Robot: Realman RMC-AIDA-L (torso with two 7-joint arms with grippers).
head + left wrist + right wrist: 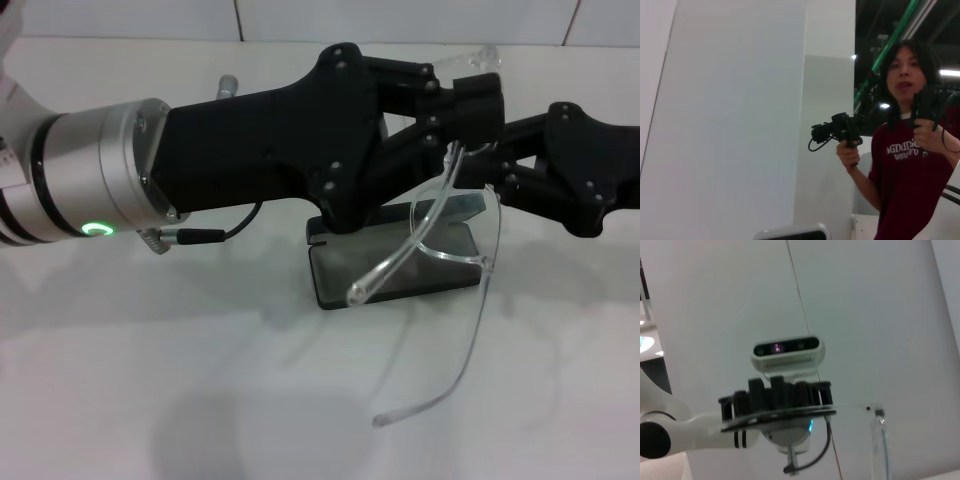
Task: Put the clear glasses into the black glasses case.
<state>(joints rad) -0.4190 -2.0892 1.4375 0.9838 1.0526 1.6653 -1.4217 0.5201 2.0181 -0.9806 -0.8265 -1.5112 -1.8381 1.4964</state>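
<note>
Clear plastic glasses (455,235) hang pinched between the closed left gripper (470,105) and right gripper (492,165) over the open matte black glasses case (395,265), awaiting folding and lowering.

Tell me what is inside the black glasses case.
Nothing shows inside the open black glasses case except grey lining. The clear glasses hang above it, held between the left gripper and right gripper; the left gripper covers the case's rear part.
</note>
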